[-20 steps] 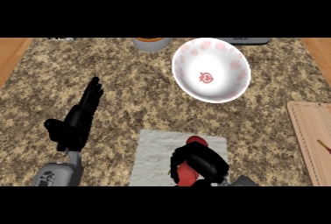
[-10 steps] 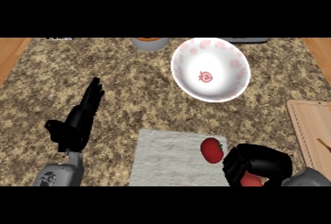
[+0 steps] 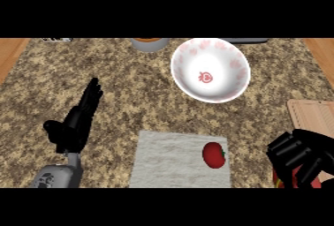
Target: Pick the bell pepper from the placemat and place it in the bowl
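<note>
A tomato (image 3: 214,154) is lying free on the placemat (image 3: 168,160) at the counter's near edge; the right robot hand (image 3: 301,152) is hovering beside it, fingers curled on nothing, probably lining up a grasp; the left robot hand (image 3: 75,121) is resting open.

One view only: from the head, facing steeply down onto the counter (image 3: 130,79), close in; far edge at top.
</note>
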Robot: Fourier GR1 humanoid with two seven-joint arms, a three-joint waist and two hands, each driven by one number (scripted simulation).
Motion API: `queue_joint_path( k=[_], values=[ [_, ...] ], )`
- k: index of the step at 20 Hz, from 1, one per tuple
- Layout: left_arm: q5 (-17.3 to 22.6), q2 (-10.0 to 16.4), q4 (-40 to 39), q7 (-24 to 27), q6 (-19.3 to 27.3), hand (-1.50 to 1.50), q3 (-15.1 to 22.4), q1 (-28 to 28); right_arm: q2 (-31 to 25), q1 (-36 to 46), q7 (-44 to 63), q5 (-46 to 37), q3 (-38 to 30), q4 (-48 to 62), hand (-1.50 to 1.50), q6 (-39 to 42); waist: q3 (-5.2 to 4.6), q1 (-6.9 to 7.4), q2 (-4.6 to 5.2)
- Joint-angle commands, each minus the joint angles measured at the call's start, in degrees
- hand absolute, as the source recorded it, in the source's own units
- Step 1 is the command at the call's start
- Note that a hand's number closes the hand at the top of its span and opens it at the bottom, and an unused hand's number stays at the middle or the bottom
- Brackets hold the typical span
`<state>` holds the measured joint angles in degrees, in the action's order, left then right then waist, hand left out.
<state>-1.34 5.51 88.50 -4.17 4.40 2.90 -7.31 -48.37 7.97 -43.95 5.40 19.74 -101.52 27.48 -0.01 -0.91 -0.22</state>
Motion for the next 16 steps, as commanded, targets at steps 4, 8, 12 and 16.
queue_joint_path(
  k=[4, 8, 12, 16],
  values=[
    [-0.82, -0.92, 0.34, -1.75, 0.48, 0.0, 0.85, -1.44, -9.81, 3.06, 6.1, 18.87, -15.17, -8.12, 1.5, 7.78, -0.06, 0.26, 0.03],
    [1.38, 0.59, -0.36, 1.33, -1.63, 0.0, -2.08, 0.17, -9.35, 3.76, 16.74, 23.86, -18.11, -12.44, 1.5, 6.85, -0.05, 0.68, 0.12],
    [-0.23, -0.61, 0.76, -1.5, -0.53, 0.0, -0.63, -1.68, -5.59, 9.98, 28.47, 29.57, -17.61, -12.9, 1.5, 2.72, -0.04, 0.92, 0.15],
    [-2.12, -2.63, -0.31, -2.26, 0.87, 0.0, 1.38, -3.21, -3.35, 21.65, 35.68, 29.29, -15.17, -6.47, 1.5, 1.34, -0.05, 1.58, 0.26]
  ],
)
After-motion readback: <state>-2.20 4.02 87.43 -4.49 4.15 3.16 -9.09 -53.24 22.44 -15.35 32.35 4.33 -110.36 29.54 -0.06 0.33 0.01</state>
